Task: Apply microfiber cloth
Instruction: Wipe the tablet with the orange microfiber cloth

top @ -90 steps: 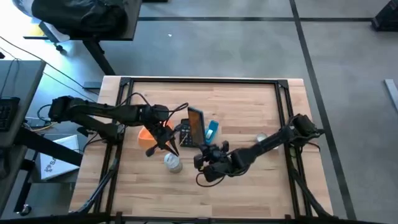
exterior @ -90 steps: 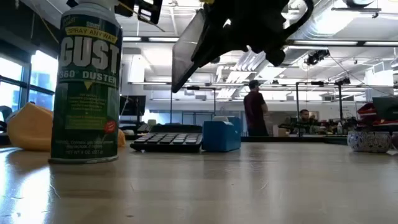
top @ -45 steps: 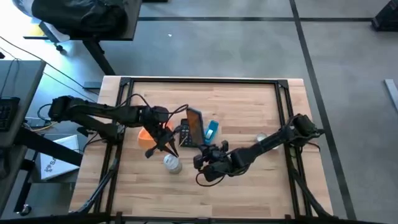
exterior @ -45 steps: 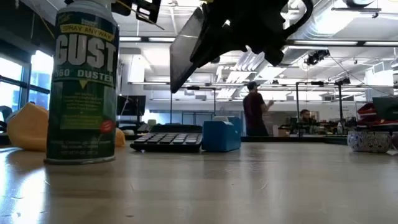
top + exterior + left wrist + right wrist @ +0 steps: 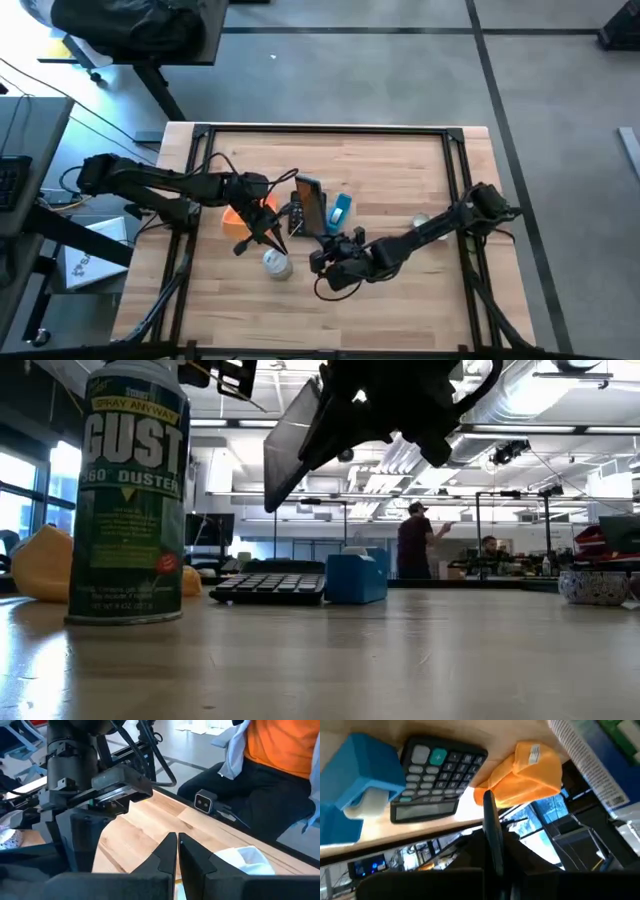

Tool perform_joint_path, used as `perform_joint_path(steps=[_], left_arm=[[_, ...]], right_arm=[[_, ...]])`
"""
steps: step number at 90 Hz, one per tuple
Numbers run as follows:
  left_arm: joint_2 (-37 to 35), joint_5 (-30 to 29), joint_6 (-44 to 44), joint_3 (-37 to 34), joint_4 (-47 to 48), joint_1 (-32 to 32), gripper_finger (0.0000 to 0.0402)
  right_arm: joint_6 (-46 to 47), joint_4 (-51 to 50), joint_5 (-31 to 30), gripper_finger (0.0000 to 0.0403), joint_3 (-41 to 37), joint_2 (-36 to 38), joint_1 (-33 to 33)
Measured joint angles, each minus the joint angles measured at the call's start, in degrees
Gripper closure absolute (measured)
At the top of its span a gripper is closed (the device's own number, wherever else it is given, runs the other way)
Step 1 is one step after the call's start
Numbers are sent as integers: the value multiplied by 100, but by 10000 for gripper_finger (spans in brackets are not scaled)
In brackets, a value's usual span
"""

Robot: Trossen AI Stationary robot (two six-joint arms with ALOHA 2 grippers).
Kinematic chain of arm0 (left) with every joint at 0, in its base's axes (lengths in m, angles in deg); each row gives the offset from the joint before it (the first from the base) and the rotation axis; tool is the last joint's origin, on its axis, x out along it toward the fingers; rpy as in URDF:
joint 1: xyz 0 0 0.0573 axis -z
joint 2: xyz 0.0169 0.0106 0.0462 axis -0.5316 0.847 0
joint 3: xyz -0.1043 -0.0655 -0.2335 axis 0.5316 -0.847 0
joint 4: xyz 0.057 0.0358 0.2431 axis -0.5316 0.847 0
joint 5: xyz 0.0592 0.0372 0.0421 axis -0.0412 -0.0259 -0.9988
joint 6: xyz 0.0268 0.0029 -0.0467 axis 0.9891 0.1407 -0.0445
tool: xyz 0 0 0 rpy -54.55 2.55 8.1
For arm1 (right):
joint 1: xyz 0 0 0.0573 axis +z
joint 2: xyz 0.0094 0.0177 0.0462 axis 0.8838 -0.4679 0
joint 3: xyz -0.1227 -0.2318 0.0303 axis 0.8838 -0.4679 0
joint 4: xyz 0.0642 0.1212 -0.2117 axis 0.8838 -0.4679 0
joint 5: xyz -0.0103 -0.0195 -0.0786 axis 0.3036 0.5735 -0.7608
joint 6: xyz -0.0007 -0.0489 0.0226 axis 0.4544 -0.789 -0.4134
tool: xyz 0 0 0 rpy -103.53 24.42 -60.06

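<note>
Right now your microfiber cloth is a soft bright orange bundle, crumpled into a rounded heap with a small white label on top. It lies on the table just beside the black calculator, on the left arm's side; in the low view it peeks out behind the spray can. You have one cloth, one calculator, one spray can, one blue block on the calculator's other side, and one small patterned bowl near the right edge. Your left gripper hangs above the table near the cloth with its fingers pressed together, nothing between them. Your right gripper pinches a flat dark phone, tilted above the calculator.
</note>
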Motion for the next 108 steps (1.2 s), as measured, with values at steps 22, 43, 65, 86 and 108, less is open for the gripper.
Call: perform_joint_path(steps=[22, 43, 65, 86, 108], left_arm=[[10, -13, 2, -4, 20, 0, 402], [15, -19, -1, -9, 28, 2, 402], [15, -35, -96, -13, 42, 2, 402], [-12, -16, -98, -24, -47, -39, 402], [-52, -54, -210, -24, -60, -59, 402]], right_arm=[[-38, 116, -758, 402, 3, 2, -113], [-5, 101, -984, 402, 96, 11, -73], [989, -481, 533, 402, -113, 9, 349], [1500, -434, 1090, 402, -151, 9, 590], [1463, -200, -593, 402, -151, 7, 830]])
